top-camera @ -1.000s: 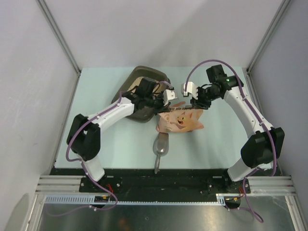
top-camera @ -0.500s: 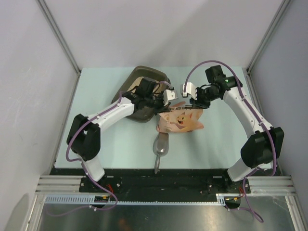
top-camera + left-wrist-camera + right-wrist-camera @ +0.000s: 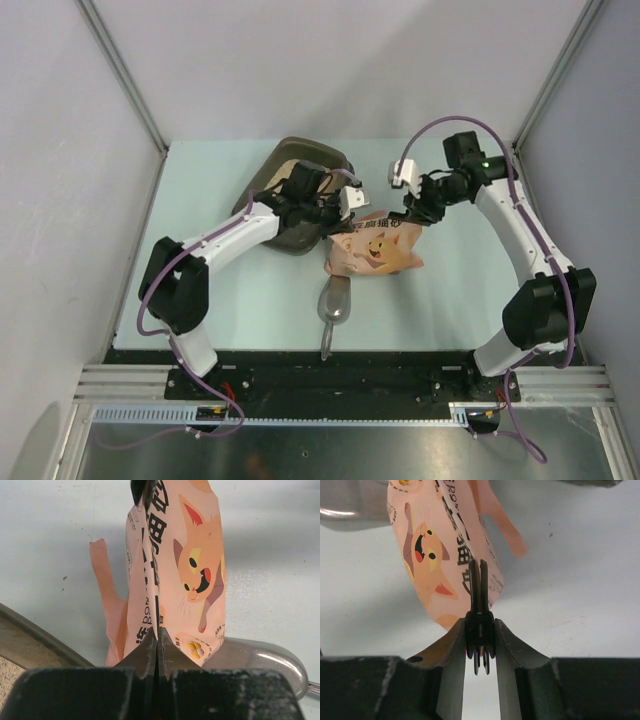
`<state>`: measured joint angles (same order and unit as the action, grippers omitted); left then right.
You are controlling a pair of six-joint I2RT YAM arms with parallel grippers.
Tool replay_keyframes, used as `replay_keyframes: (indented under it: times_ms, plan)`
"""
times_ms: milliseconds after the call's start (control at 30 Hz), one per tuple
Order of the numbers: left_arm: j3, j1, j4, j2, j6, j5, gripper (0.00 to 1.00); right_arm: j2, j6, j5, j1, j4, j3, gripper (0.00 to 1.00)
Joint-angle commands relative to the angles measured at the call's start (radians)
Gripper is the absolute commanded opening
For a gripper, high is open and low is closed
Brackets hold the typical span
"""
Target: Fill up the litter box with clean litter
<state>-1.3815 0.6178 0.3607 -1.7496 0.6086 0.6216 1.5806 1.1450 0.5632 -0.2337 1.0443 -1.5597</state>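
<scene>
The salmon-pink cat bag (image 3: 378, 248) lies at mid-table, with its torn strip (image 3: 102, 575) hanging off one side. My left gripper (image 3: 345, 205) is shut on the bag's far left corner, the jaws pinched flat on the fold. My right gripper (image 3: 415, 210) is shut on a small black two-bladed tool (image 3: 480, 630), whose blades (image 3: 479, 582) lie against the bag (image 3: 435, 550). The dark grey-brown litter box (image 3: 290, 165) sits behind my left arm, its rim (image 3: 35, 630) low in the left wrist view. Light speckled litter shows in the box.
A grey metal scoop (image 3: 335, 298) lies in front of the bag, handle toward the near table edge; its bowl (image 3: 265, 655) shows beside the bag. Grey walls and frame posts close in the table on three sides.
My right arm has turned a little at the bag's top edge, and its jaws have narrowed on the black tool. The left arm and bag have stayed put.
</scene>
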Motion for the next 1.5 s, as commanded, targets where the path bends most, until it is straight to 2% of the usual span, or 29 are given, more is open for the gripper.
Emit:
replay_keyframes:
  times_ms: [0, 400, 567, 733, 900, 1033, 1100, 1467]
  plan:
    - [-0.008, -0.004, -0.019, 0.067, 0.017, 0.018, 0.0, -0.076, -0.099, 0.066, 0.082, 0.006, -0.059, 0.0]
    - [-0.028, -0.004, -0.017, 0.045, -0.01, 0.032, 0.0, -0.128, -0.211, 0.119, 0.129, -0.01, -0.025, 0.0]
    - [-0.033, -0.004, -0.017, 0.045, -0.009, 0.033, 0.0, -0.111, -0.492, 0.246, 0.295, -0.081, -0.016, 0.0]
    - [-0.036, -0.006, -0.019, 0.042, -0.018, 0.04, 0.01, -0.064, -0.691, 0.326, 0.471, -0.11, 0.099, 0.0]
    - [-0.033, -0.006, -0.017, 0.044, -0.021, 0.043, 0.01, -0.047, -0.81, 0.307, 0.53, -0.125, 0.184, 0.0]
    - [-0.025, -0.003, -0.019, 0.047, -0.035, 0.046, 0.01, -0.039, -0.919, 0.086, 0.53, -0.193, 0.239, 0.0]
    - [-0.019, -0.003, -0.02, 0.05, -0.036, 0.044, 0.02, -0.011, -0.921, 0.04, 0.536, -0.193, 0.282, 0.0]
    - [-0.011, -0.001, -0.017, 0.059, -0.04, 0.027, 0.04, 0.027, -1.027, 0.033, 0.565, -0.239, 0.483, 0.0]
